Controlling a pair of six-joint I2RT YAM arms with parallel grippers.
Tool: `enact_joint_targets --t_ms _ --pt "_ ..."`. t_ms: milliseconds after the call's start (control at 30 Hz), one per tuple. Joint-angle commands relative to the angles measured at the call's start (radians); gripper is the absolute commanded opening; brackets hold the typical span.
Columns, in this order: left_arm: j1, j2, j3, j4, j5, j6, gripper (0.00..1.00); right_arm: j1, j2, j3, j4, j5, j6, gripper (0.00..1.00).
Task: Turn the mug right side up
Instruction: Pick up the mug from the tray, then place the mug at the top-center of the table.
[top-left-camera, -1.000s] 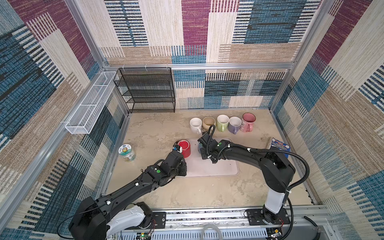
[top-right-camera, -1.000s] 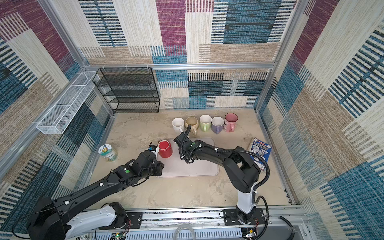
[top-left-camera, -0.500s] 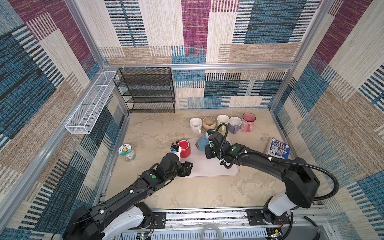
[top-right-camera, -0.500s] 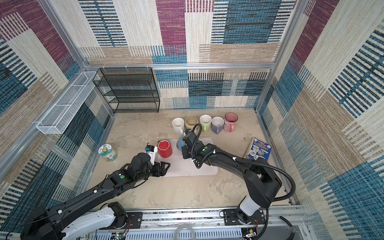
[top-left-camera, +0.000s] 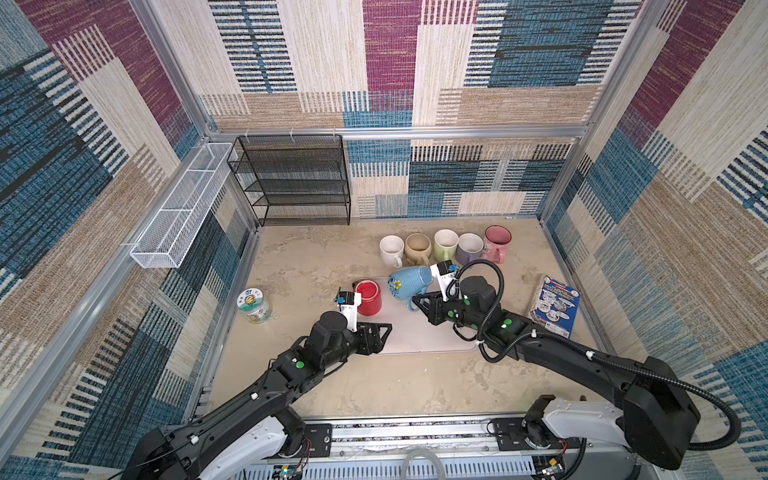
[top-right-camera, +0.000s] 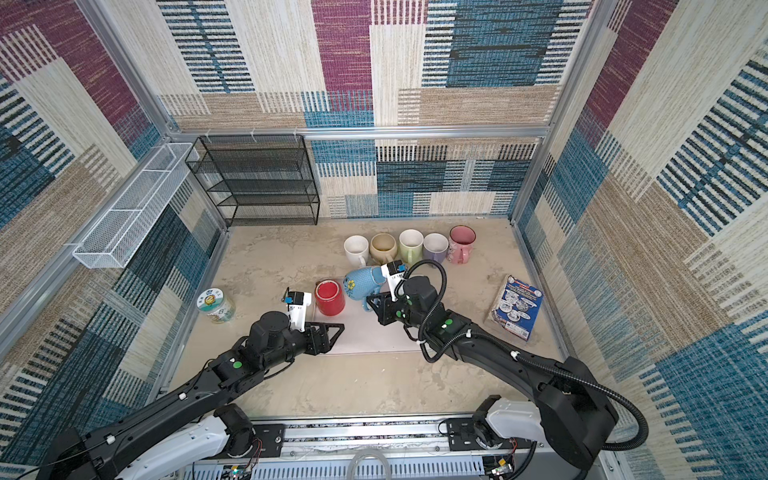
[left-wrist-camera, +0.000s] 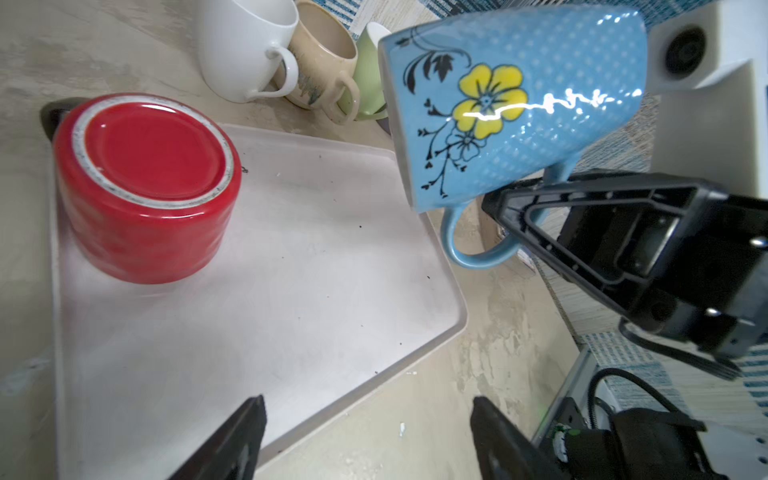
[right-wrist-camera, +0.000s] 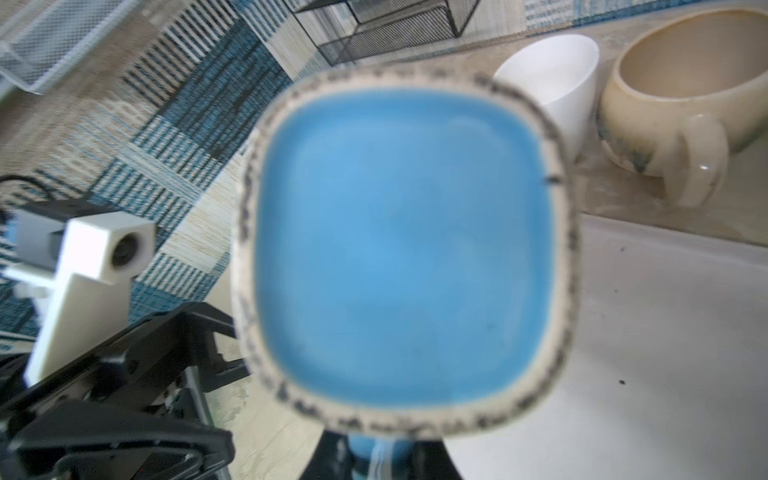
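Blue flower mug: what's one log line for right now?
right gripper: shut on blue ceramic flower mug handle, mug airborne, tipped sideways | left gripper: open, empty | red ceramic mug: upside down on white tray

No legible text, jar label (top-left-camera: 256, 310) blurred, blue packet (top-left-camera: 555, 305) print too small

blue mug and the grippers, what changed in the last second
The right gripper lifted the blue mug by its handle and tipped it sideways. The left gripper opened and drew back from the red mug. Red mug, tray and mug row stayed put.
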Motion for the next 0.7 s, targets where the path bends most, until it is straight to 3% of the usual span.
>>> enact_joint_targets --t_ms 0,267,667 --pt "0.001 -0.009 -0.004 0.084 0.042 -0.020 0.80 -0.006 -0.045 -0.046 0.275 -0.103 0.064 0.00" --pt "0.005 -0.008 -0.069 0.363 0.162 -0.086 0.73 -0.016 -0.127 -0.166 0.506 -0.151 0.151 0.00" --pt "0.033 0.166 -0.081 0.759 0.256 -0.218 0.62 -0.053 -0.157 -0.241 0.716 -0.204 0.260 0.00"
